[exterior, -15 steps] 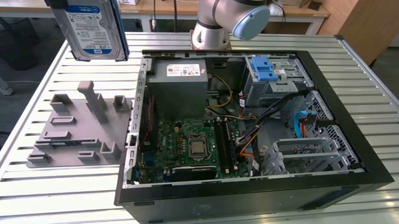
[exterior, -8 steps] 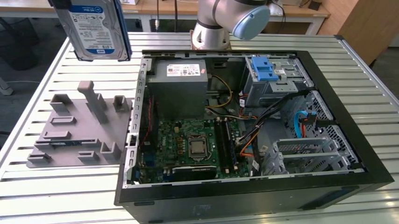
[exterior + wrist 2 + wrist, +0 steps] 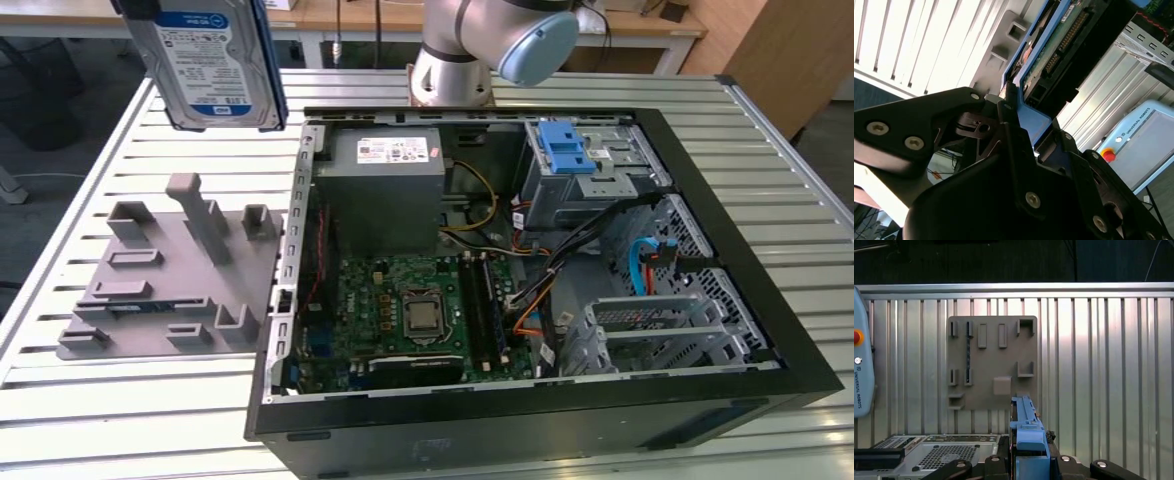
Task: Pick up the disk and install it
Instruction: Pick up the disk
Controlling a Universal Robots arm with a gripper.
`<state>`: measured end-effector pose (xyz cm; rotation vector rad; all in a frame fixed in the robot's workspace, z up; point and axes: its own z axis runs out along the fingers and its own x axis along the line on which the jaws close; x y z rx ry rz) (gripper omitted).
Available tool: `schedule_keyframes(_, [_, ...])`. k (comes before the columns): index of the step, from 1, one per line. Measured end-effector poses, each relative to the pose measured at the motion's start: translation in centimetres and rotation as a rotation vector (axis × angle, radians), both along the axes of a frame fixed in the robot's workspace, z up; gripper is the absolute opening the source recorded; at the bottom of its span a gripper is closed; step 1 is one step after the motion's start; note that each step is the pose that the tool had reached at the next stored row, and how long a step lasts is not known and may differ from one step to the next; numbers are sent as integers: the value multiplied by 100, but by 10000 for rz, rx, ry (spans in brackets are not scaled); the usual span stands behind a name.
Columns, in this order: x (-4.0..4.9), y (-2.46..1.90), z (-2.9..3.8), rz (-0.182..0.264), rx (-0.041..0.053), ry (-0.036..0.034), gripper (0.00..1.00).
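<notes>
The black two-fingered gripper (image 3: 1021, 107) is clamping its fingers (image 3: 1004, 125) on the blue carrier rail of the flat silver-grey hard disk (image 3: 1054, 45), as both wrist views are showing. In the exterior view the disk (image 3: 214, 60) is hanging upright in the air at the exterior view's upper left, its white-and-blue label facing the camera. It is touching neither the slatted metal table (image 3: 80, 170) nor the grey plastic fixture plate with raised slots (image 3: 160, 280) lying on it. To the exterior view's right of that plate, the open black computer case (image 3: 534, 420) is lying on its side, with a blue plastic latch piece (image 3: 567, 150) sitting atop its metal drive bay.
</notes>
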<state>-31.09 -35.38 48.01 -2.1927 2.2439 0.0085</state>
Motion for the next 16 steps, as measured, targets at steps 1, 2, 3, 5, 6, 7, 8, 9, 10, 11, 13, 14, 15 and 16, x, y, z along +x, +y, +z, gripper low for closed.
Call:
schedule_keyframes(1, [7, 0, 0, 0, 0, -1, 36])
schedule_keyframes(2, [13, 0, 0, 0, 0, -1, 36])
schedule_keyframes(3, [21, 0, 0, 0, 0, 0, 36])
schedule_keyframes(5, [36, 0, 0, -1, 0, -1, 36])
schedule_keyframes(6, [43, 0, -1, 0, 0, -1, 36])
schedule_keyframes(7, [52, 0, -1, 0, 1, -1, 36])
schedule_keyframes(8, [61, 0, 0, -1, 0, -1, 36])
schedule_keyframes(9, [69, 0, 0, 0, -1, 0, 36])
schedule_keyframes(10, [76, 0, -1, 0, 0, -1, 36])
schedule_keyframes(11, [82, 0, -1, -1, 1, 0, 36])
schedule_keyframes(13, [96, 0, -1, -1, 0, 0, 36])
schedule_keyframes(14, [103, 0, -1, 0, -1, -1, 36])
schedule_keyframes(15, [108, 0, -1, 0, 0, -1, 36])
schedule_keyframes(16, [116, 0, -1, 0, 0, -1, 36])
